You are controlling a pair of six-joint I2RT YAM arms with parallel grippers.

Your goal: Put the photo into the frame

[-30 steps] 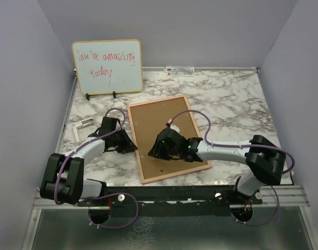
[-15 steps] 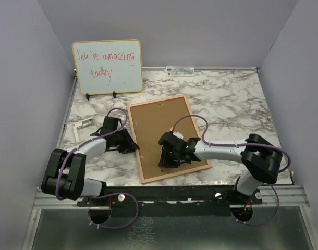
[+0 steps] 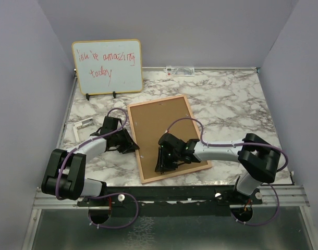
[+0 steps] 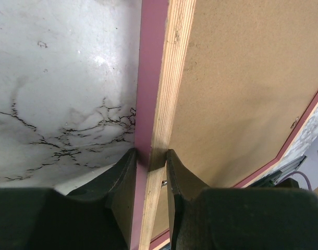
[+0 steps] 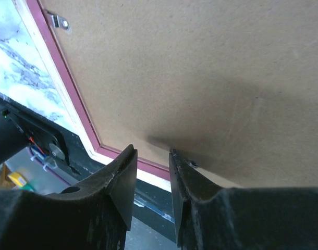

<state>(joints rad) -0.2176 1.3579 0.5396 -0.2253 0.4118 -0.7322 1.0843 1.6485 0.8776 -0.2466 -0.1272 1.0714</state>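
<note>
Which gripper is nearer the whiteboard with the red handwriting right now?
Left. The left gripper clasps the frame at its left edge, on the side towards the whiteboard; the right gripper hangs over the frame's near end, farther away.

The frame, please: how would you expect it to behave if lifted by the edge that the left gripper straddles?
The frame is probably stiff: its edge shows layered wood. Pinched at one thin rail by the left gripper, it may sag or twist out. The backing board, held by small clips, could shift.

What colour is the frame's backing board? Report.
Plain brown; the backing board shows best from the right wrist.
</note>
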